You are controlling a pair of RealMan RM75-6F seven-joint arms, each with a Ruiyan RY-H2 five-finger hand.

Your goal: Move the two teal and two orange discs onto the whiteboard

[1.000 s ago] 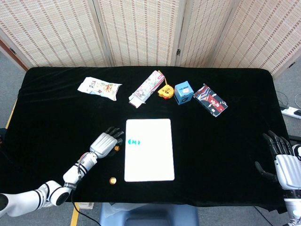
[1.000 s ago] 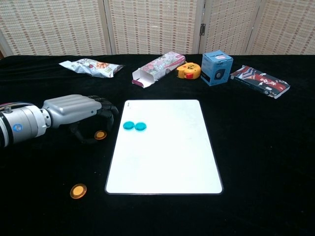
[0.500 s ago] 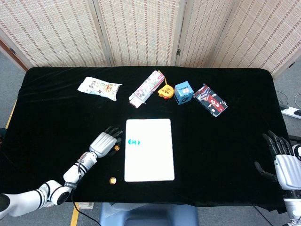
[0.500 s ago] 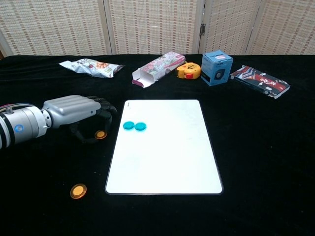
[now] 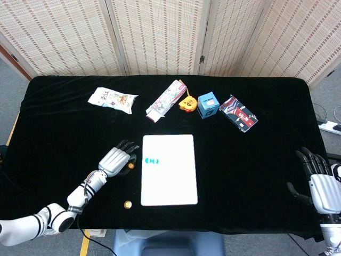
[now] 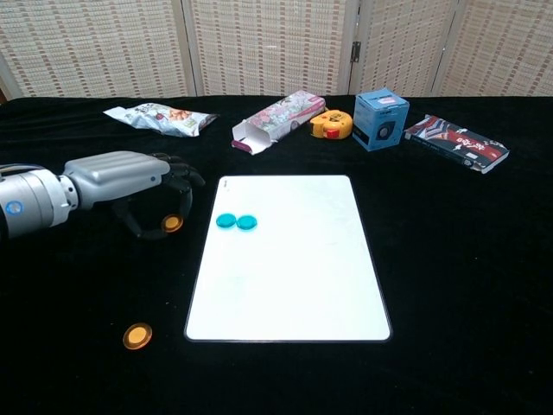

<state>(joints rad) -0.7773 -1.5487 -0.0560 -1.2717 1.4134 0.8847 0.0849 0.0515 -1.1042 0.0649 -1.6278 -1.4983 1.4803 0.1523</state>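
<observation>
**Third disc in the pinch, whiteboard next**

The left hand (image 6: 130,186) pinches one flat orange disc (image 6: 173,224) between thumb and fingertip, apparently lifted just off the black cloth beside the white rectangular whiteboard (image 6: 294,285). The other orange disc (image 6: 136,335) lies near the front corner. Two teal discs (image 6: 236,222) already sit on the board. Next — carry rightward over the edge and release. The right hand (image 5: 319,184) rests open, well apart.

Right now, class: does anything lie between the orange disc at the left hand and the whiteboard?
Nothing visible does. The orange disc sits at the left hand, and only bare black cloth separates it from the whiteboard edge.
</observation>
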